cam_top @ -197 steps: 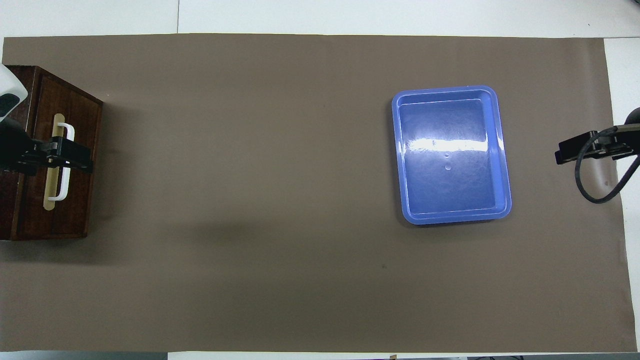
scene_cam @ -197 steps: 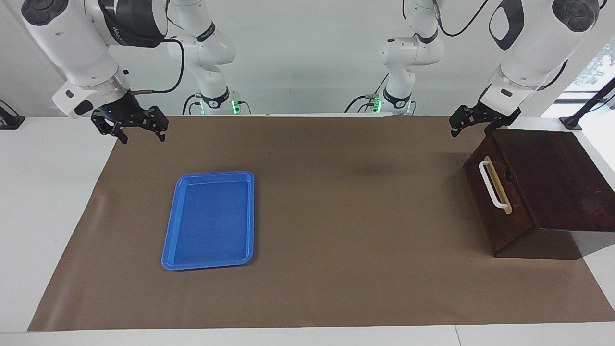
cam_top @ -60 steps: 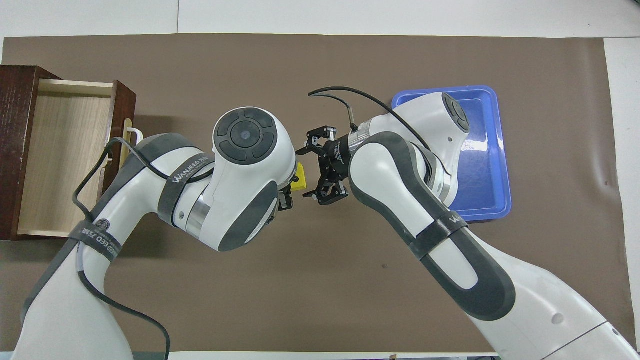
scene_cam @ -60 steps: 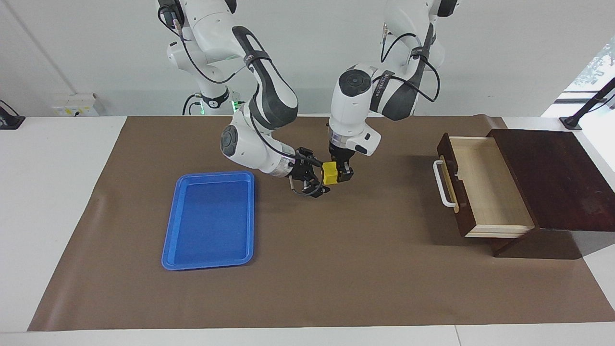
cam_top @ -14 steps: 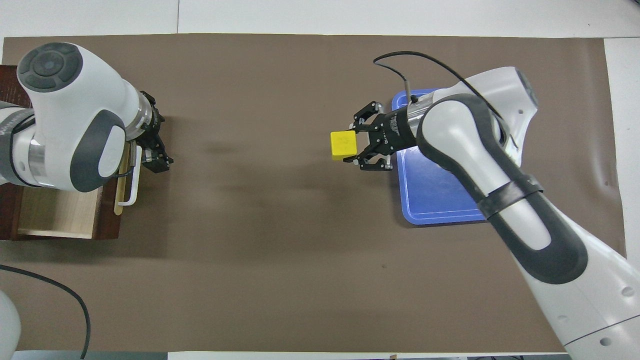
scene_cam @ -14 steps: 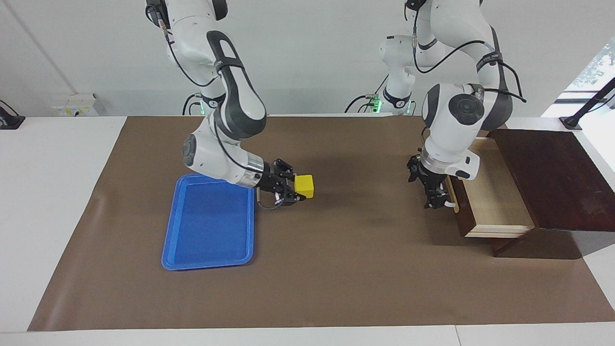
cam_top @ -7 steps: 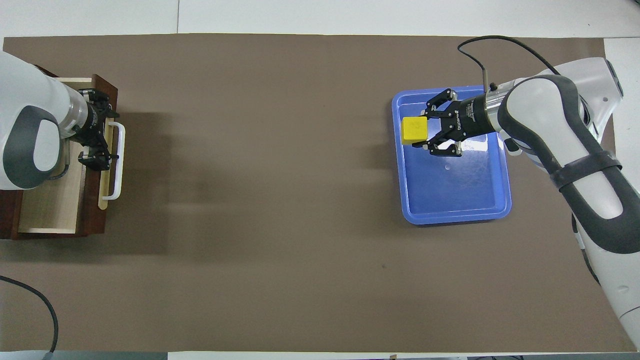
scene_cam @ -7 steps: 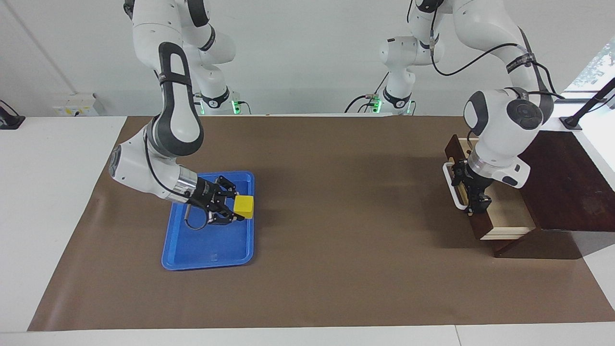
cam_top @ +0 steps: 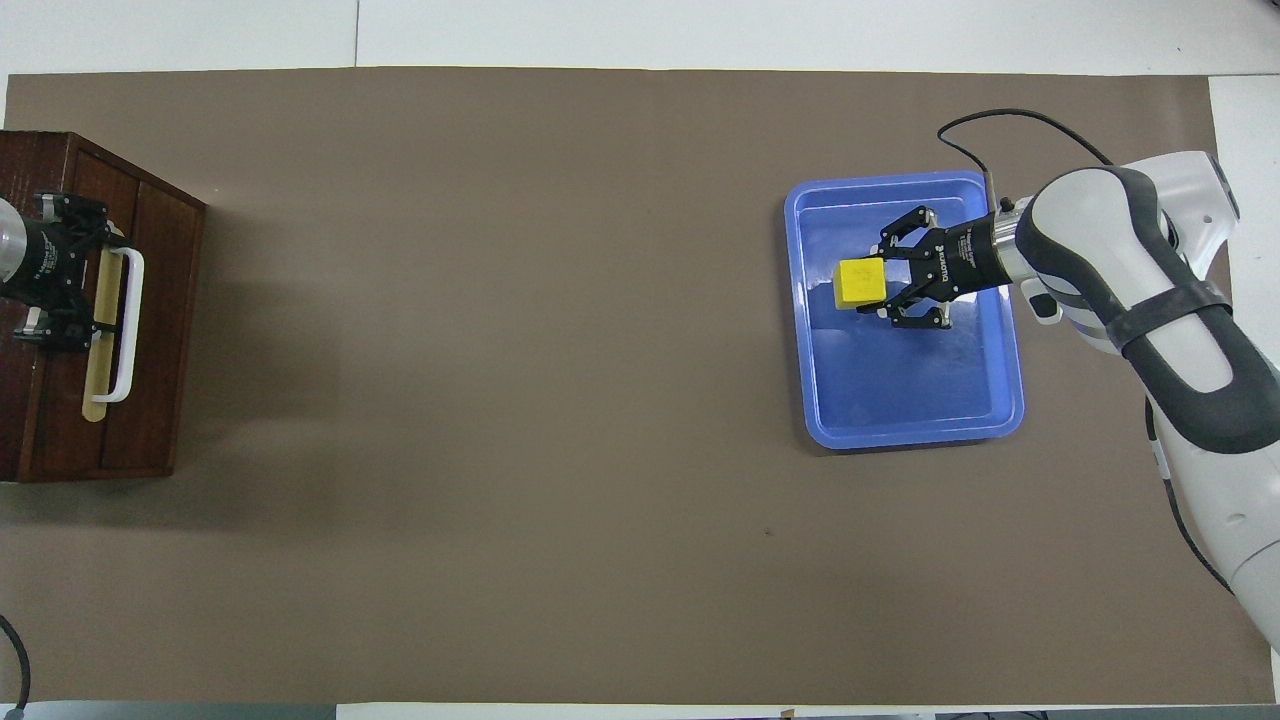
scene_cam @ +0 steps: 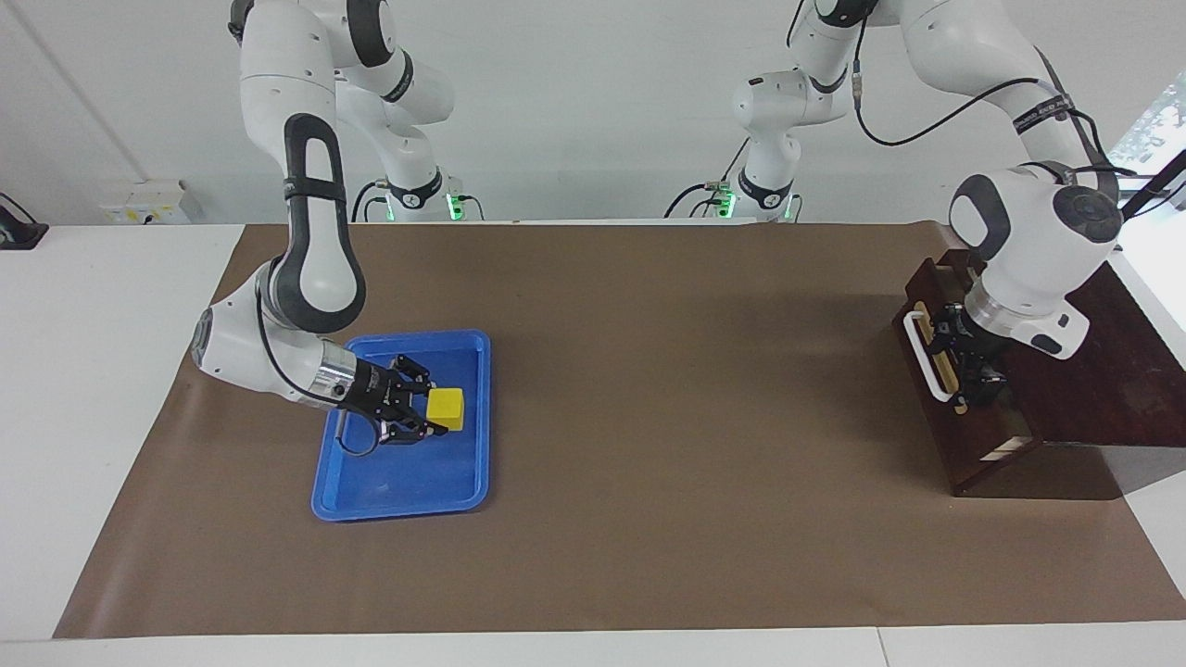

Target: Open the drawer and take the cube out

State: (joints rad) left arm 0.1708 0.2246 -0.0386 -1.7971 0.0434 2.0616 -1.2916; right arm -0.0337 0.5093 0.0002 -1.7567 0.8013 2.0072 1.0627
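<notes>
Cube (scene_cam: 445, 404) is out of the drawer, clamped between the fingers of the right gripper (scene_cam: 428, 416) and held low over the blue tray (scene_cam: 352, 496); can't tell if it touches the tray floor. It sits over the half of the tray farther from the robots, toward the tray's inner long rim. In the overhead view the cube (cam_top: 860, 282) shows at the fingertips of the right gripper (cam_top: 878, 285), arm slanting down over the tray (cam_top: 905, 432).

Tray lies on the brown mat (scene_cam: 649, 389) toward the right arm's end of the table, long side running toward the robots.

Drawer (scene_cam: 954, 417) is pushed almost fully in, front nearly flush with the dark wooden box (scene_cam: 1093, 371) at the left arm's end of the table, near the mat's corner on the left arm's side, away from the robots. A thin pale sliver shows at the front's lower corner. Left gripper (scene_cam: 968, 366) is at the drawer front, on the tan strip beside the white handle (scene_cam: 922, 357); its fingers are apart. Overhead, left gripper (cam_top: 75, 270) sits on the drawer (cam_top: 150, 330), next to the handle (cam_top: 128, 325).
</notes>
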